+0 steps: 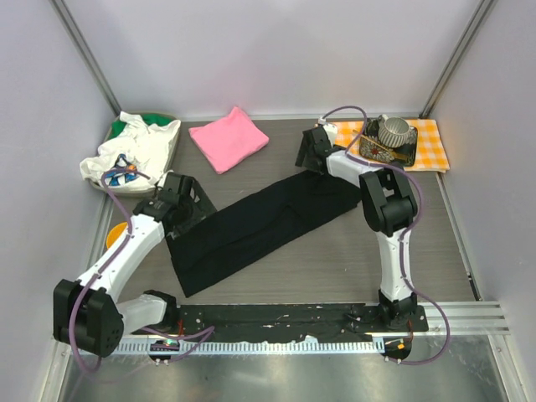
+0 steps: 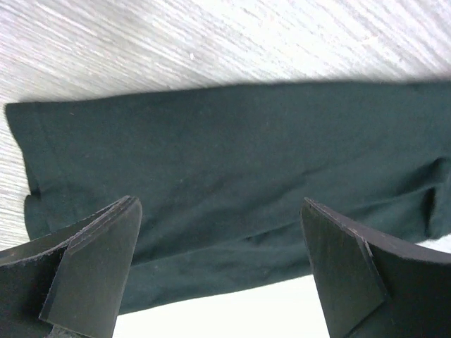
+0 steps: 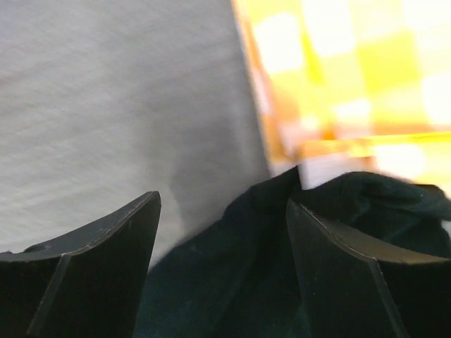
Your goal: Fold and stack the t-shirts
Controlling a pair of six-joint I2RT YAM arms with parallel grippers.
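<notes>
The black t-shirt point(image 1: 260, 226) lies as a long folded strip, slanting from near left to far right on the table. My left gripper point(image 1: 194, 203) is open just over its left end; the left wrist view shows the dark cloth point(image 2: 232, 169) between and beyond the spread fingers point(image 2: 95, 260). My right gripper point(image 1: 308, 153) is open at the strip's far right end; its view shows bunched black cloth point(image 3: 232, 282) between the fingers point(image 3: 106, 267). Neither holds anything. The pink t-shirt point(image 1: 229, 139) lies folded at the back centre.
A white and green garment pile point(image 1: 134, 146) sits at the back left. The orange-and-white checked cloth point(image 1: 431, 142) at the back right carries a dark tray with a metal cup point(image 1: 394, 131); it shows in the right wrist view point(image 3: 352, 63). An orange disc point(image 1: 116, 234) lies under the left arm.
</notes>
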